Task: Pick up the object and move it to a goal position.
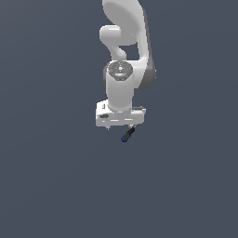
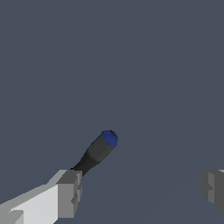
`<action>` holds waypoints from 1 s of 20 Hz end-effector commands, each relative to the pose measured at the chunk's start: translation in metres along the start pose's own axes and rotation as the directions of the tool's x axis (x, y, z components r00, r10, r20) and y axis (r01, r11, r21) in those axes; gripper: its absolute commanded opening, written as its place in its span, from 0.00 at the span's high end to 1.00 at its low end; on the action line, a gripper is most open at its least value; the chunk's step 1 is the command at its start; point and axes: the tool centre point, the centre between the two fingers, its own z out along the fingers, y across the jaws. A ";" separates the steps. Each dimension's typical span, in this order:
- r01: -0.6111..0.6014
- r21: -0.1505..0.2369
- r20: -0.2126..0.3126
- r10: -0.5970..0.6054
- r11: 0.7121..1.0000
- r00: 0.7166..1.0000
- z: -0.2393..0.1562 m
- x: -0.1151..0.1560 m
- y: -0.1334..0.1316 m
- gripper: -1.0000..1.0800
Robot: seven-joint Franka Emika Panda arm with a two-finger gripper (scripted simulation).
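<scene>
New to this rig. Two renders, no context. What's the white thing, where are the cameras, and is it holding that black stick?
These are simulator renders of one white robot arm. The exterior view looks at it from off the arm; the wrist view comes from a camera on the wrist looking past the gripper. The jaws stand wide apart, so nothing is clamped. The only loose item is a slim black rod with a blue end, lying next to one finger; whether they touch is unclear. In the exterior view it shows just below the hand. The plain grey surface shows nothing else.

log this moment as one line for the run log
gripper: open | rod: black, blue tip, beside one finger, not between both | grasp: none visible | goal: not marked in view
</scene>
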 end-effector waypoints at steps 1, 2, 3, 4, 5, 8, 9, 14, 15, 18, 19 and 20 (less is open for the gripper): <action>-0.005 0.000 -0.001 0.005 1.000 1.000 0.000 0.000 -0.001 0.04; -0.010 0.000 -0.001 0.010 1.000 1.000 0.001 -0.001 -0.002 0.04; -0.016 0.000 -0.001 0.016 1.000 1.000 0.002 -0.001 -0.003 0.04; -0.023 0.001 -0.001 0.023 1.000 1.000 0.003 -0.002 -0.004 0.04; -0.032 0.001 -0.001 0.032 1.000 1.000 0.004 -0.002 -0.005 0.04; -0.063 0.002 -0.003 0.063 0.998 0.998 0.009 -0.005 -0.010 0.04; -0.076 0.002 -0.003 0.076 0.997 0.997 0.010 -0.006 -0.011 0.04; -0.156 0.004 -0.006 0.156 0.988 0.988 0.021 -0.012 -0.023 0.04; -0.176 0.005 -0.007 0.176 0.984 0.984 0.024 -0.014 -0.026 0.04; -0.240 0.007 -0.009 0.240 0.971 0.971 0.032 -0.019 -0.034 0.04; -0.262 0.008 -0.010 0.262 0.965 0.965 0.035 -0.022 -0.037 0.04; -0.283 0.008 -0.010 0.283 0.959 0.959 0.038 -0.024 -0.040 0.04</action>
